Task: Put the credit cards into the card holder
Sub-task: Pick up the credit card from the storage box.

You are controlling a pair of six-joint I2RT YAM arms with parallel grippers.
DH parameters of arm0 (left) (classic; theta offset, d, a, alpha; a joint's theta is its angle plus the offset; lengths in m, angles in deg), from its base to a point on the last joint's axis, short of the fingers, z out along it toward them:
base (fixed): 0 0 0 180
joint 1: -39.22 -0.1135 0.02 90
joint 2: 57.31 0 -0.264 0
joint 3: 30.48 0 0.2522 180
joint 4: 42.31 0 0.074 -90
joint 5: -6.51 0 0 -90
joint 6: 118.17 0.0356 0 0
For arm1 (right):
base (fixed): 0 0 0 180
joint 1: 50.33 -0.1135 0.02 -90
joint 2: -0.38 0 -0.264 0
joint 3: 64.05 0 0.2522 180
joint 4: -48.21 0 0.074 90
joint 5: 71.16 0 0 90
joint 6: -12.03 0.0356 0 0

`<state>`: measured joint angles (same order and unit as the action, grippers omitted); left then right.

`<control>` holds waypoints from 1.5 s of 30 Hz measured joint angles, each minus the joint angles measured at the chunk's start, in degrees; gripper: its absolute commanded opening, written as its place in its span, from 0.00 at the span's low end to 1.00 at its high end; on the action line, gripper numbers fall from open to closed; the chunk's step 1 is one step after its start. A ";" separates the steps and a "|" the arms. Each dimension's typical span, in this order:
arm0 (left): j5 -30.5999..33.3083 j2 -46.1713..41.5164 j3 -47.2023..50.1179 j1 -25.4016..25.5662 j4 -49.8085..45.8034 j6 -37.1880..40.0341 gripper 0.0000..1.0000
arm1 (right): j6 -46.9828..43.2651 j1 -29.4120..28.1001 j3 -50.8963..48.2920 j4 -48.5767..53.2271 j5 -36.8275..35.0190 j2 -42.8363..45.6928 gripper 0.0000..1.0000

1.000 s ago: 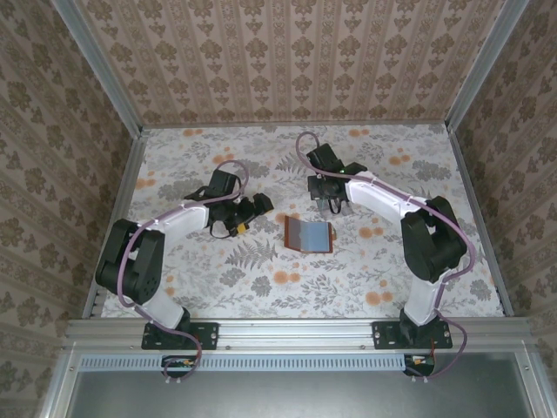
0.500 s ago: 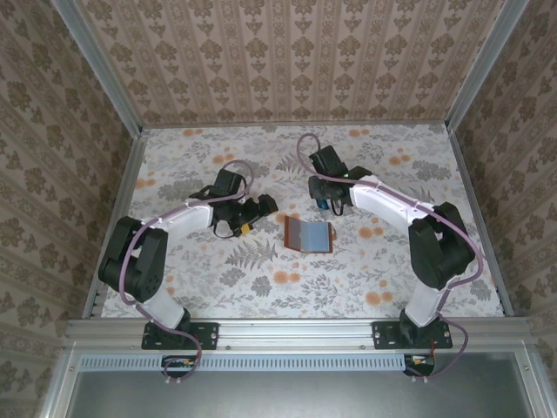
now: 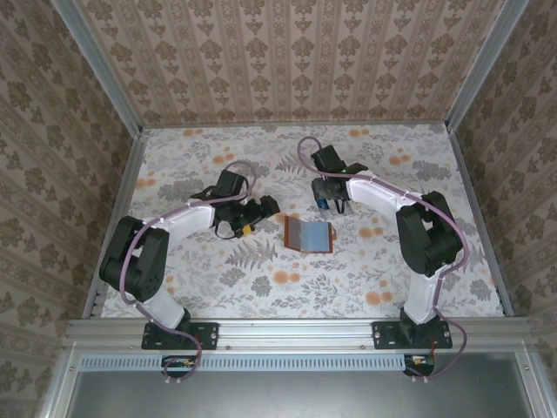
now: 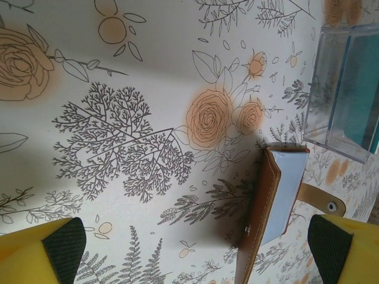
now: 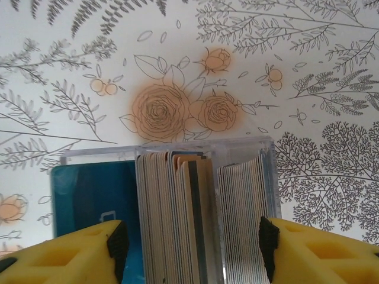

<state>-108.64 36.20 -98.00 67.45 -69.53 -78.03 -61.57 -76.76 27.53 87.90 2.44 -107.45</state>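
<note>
The credit cards [image 5: 177,219] stand on edge, packed in rows inside a clear plastic case [image 5: 243,145] on the floral tabletop [image 3: 287,287], with a blue card [image 5: 89,195] face-up in the case's left compartment. They look thin, stiff, light and slick. Pressed this tightly together, one is likely to drag its neighbours along, so the best hold is probably across the flat faces at the exposed top edge, taking a single card or a small bunch. The case itself seems light enough to slide or tip if it is nudged.

The right claw [image 5: 192,245] hovers directly over those rows with its jaws well apart, one pad on each side of the stack, gripping nothing. The left claw [image 4: 195,251] is spread fully wide and empty, low over the tabletop and aimed at the card holder [image 4: 272,201].

The card holder lies open with its left cover tilted up, between the two claws and nearer the arm bases than the case. Its leather should flex, so a pocket may need pinning while a card goes in.

The right wrist view separates the individual card edges, which the top view reduces to a small dark block. The left wrist view shows the holder's brown stitched edge, its grey inner face and its closing strap [image 4: 320,203], while the top view alone shows the overall layout
</note>
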 measured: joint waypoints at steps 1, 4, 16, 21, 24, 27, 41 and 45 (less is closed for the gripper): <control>0.04 0.00 0.00 -0.02 -0.02 0.00 1.00 | -0.04 0.00 0.04 0.04 -0.28 -0.35 0.65; 0.07 0.00 0.00 0.00 -0.13 0.02 1.00 | -0.20 0.04 0.24 0.28 -1.66 -0.83 0.64; 0.28 -0.02 0.00 0.26 -0.33 0.20 1.00 | -1.84 0.26 0.26 2.82 -7.21 -0.81 0.62; 0.28 -0.02 0.00 0.31 -0.26 0.24 1.00 | -3.21 0.37 0.26 3.56 -9.20 -0.74 0.61; 0.28 -0.02 -0.02 0.31 -0.33 0.46 1.00 | -4.28 0.37 0.48 4.28 -10.25 -0.48 0.60; 0.28 -0.02 -0.02 0.28 -0.28 0.55 1.00 | -5.16 0.39 1.11 4.48 -11.10 -0.22 0.56; -0.22 0.63 -0.68 0.31 -0.66 0.90 1.00 | -7.30 0.44 1.73 5.42 -10.08 -0.11 0.09; -0.33 0.72 -0.79 0.31 -0.66 0.94 1.00 | -5.60 0.46 1.81 6.51 -8.63 0.46 0.00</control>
<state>-108.96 36.92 -98.79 67.75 -70.18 -77.09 -67.17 -76.30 29.35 94.42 -6.19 -106.99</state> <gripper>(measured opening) 0.999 0.075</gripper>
